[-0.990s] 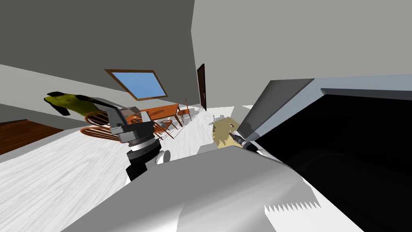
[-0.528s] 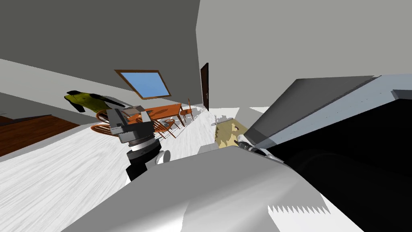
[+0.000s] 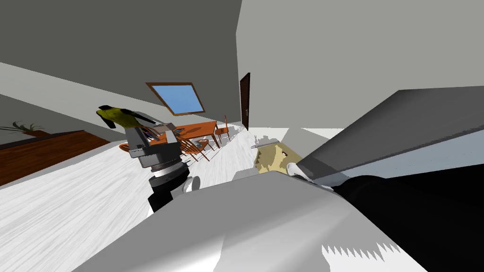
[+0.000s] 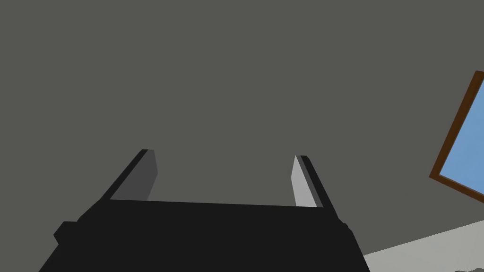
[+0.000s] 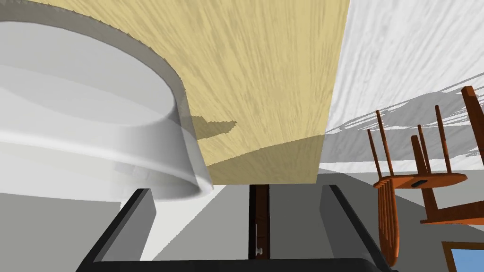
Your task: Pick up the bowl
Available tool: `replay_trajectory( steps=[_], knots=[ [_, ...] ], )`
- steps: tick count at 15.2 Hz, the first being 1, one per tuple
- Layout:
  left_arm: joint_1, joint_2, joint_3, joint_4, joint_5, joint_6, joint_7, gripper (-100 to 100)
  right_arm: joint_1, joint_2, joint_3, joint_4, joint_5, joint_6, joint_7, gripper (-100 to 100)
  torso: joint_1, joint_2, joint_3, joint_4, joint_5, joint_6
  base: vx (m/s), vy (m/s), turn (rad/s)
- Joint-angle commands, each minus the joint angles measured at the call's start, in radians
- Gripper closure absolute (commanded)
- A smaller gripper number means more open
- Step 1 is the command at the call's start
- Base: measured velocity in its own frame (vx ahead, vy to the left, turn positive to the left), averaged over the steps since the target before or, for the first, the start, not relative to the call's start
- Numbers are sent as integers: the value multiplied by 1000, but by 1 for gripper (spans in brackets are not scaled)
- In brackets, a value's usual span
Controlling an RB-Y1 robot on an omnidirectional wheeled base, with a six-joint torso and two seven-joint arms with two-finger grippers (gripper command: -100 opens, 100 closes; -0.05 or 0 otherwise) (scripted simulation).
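Observation:
A pale, white-grey bowl (image 5: 85,123) stands on a light wooden tabletop (image 5: 274,71), large and close in the right wrist view. My right gripper (image 5: 241,212) is open. The bowl's wall comes down to the tip of one of its fingers (image 5: 142,208), and nothing lies between the two fingers. In the head view the same tabletop (image 3: 272,158) shows small past the chest. My left arm (image 3: 158,158) is raised off to the left. Its gripper (image 4: 222,179) is open and empty.
A big grey slab (image 3: 392,127) with a black area (image 3: 425,208) under it crowds the right side of the head view. Brown wooden chairs (image 5: 411,179) stand on the white floor beyond the tabletop. Farther off are a dining table (image 3: 194,130) and a dark door (image 3: 245,101).
My head view has swung, so the room has slid to the right. The grey slab still crowds the right side. Both grippers stay open.

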Motion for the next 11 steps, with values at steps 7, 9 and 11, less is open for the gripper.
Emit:
replay_trajectory(
  steps=[7, 9, 11],
  knots=[
    [0, 0, 0, 0, 0, 0, 0, 0, 45, -77, 50, 135, 90, 40, 88, -100, -6, -2, -1, 0, 3, -1, 86, 67, 102],
    [0, 0, 0, 0, 0, 0, 0, 0, 61, -101, 68, 176, 119, 53, 115, -100, -8, -2, -1, 0, 4, -2, 82, 66, 96],
    [0, 0, 0, 0, 0, 0, 0, 0, 75, -119, 82, 209, 142, 63, 137, -100, -9, -5, -2, 0, 10, -6, 86, 85, 125]
  ],
)
